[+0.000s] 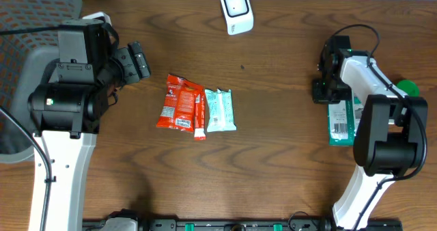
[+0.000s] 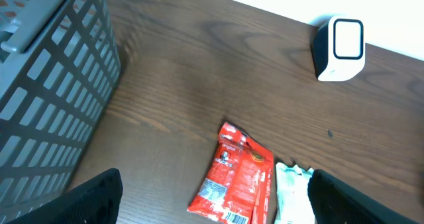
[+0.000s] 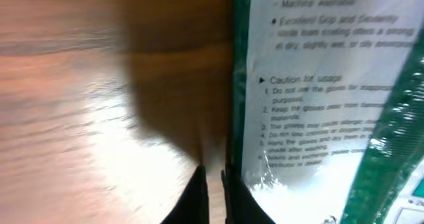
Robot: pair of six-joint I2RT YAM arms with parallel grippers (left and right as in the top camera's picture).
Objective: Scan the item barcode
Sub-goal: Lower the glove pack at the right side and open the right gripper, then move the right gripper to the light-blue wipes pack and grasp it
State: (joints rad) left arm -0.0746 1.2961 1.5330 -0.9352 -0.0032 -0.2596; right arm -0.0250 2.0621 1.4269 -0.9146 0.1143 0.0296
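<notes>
Entry 1, right gripper (image 3: 213, 192): jaws drawn narrow, with only a thin slit between the fingertips and nothing seen in it. It sits low over the table (image 1: 273, 176).

Entry 2, glove packet (image 1: 340, 125): green-bordered and printed with usage cautions. Its edge lies just beside the fingertips, touching or nearly so; which of the two cannot be told. Seen from overhead, the long axis runs back toward the robot's base, and the jaws stand beside its long left edge.

Entry 3, scanner (image 1: 236, 11): white, at the far edge of the table. It is well apart from the right gripper, toward the robot's left and farther out.

Entry 4, left gripper (image 2: 215, 183): jaws wide, holding nothing, raised above the table beside a grey mesh basket (image 2: 46, 85).

Entry 5, red snack packet (image 1: 179, 102) and teal packet (image 1: 220, 110): these lie side by side mid-table, long axes parallel to the glove packet's. The left arm is the nearer one.

Judgement: the glove packet is not in hand, and the right arm is much the closer. A grip would take the left edge of the packet, then carry it outward and leftward to the scanner.
</notes>
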